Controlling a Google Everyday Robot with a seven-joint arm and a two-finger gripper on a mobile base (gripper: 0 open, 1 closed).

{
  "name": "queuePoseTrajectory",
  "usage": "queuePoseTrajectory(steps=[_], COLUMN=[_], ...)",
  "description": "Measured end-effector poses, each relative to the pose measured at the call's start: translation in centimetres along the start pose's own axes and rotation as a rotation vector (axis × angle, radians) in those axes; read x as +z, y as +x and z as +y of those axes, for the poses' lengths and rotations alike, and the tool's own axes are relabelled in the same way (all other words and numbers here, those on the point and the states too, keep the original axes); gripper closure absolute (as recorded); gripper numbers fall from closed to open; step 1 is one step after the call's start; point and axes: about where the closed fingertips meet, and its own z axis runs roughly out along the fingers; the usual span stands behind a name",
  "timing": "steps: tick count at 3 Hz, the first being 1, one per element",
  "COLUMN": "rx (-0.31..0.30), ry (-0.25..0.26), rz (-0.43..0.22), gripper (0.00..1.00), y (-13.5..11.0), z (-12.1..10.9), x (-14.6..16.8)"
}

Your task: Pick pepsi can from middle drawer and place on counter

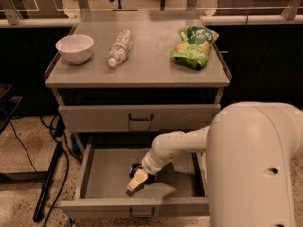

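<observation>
The middle drawer (106, 171) is pulled open below the counter (147, 60). A small dark-blue bit of the pepsi can (135, 168) shows on the drawer floor near the middle, mostly hidden by my arm's wrist. My gripper (136, 182) is down inside the drawer, right at the can's front side and pointing toward the drawer front. Whether it touches the can cannot be told.
On the counter stand a white bowl (74, 48) at the left, a clear plastic bottle (119, 48) lying on its side, and a green snack bag (194, 46) at the right. The upper drawer (139, 118) is closed. Cables (52, 174) lie on the floor at the left.
</observation>
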Motion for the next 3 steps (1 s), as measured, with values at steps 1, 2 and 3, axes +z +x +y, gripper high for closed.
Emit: queuePoseTrajectory(steps=[1, 2, 3], rx=[-0.006, 0.008, 0.009], ry=[0.023, 0.065, 0.066], rz=[0.006, 0.041, 0.042], gripper=[0.00, 0.00, 0.00], y=[-0.1, 1.1, 1.2], z=[-1.3, -5.0, -5.1], x=[1.0, 2.8, 2.9])
